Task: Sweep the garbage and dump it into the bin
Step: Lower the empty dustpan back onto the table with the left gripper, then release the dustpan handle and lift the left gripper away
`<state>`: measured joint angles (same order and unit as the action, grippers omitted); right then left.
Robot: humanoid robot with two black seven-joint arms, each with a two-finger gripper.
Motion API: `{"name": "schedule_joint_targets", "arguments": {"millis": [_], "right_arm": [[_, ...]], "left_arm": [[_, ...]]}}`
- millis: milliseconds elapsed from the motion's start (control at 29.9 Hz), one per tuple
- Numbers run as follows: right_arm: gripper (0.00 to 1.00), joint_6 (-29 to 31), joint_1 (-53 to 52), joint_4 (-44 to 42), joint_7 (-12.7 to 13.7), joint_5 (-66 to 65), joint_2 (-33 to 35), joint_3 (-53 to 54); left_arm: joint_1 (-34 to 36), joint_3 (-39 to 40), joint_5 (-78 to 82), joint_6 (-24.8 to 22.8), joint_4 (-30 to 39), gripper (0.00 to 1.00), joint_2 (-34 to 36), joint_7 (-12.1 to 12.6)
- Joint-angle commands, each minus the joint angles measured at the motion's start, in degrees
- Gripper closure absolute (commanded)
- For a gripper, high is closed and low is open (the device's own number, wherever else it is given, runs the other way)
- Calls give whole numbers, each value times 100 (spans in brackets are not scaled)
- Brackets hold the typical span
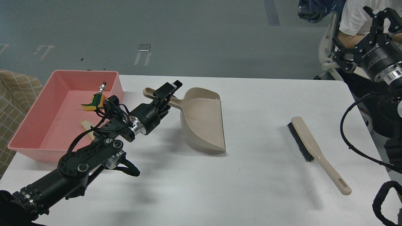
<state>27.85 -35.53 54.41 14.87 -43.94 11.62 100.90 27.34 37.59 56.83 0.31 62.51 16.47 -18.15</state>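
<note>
The left hand [168, 91] hangs over the handle of the beige dustpan [202, 121], its two fingers spread apart on either side of the handle, and whether they touch it cannot be told. The dustpan's scoop lies on the white desk [251, 175] just to the right of that hand. Behind and to the left of the left hand sits the pink bin [37, 125], and inside it lie the yellow sponge piece [91, 106] with its dark green side and the off-white strip [86, 127], both partly hidden by the arm. Far to the right of the left hand, the brush [309, 146] lies flat on the desk. The right hand [384, 17] is raised well above and beyond the brush, fingers apart, grasping nothing.
</note>
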Motion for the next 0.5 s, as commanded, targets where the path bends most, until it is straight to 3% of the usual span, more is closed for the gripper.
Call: {"name": "schedule_joint_targets", "arguments": {"millis": [0, 134, 468], "right_arm": [[0, 1, 28, 8, -1, 0, 7, 0], [0, 1, 28, 8, -1, 0, 24, 0], [0, 1, 81, 34, -1, 0, 24, 0]], "left_arm": [[35, -6, 4, 66, -2, 19, -117, 4], [114, -32, 30, 110, -81, 19, 5, 22], [219, -6, 13, 101, -11, 19, 1155, 4]]}}
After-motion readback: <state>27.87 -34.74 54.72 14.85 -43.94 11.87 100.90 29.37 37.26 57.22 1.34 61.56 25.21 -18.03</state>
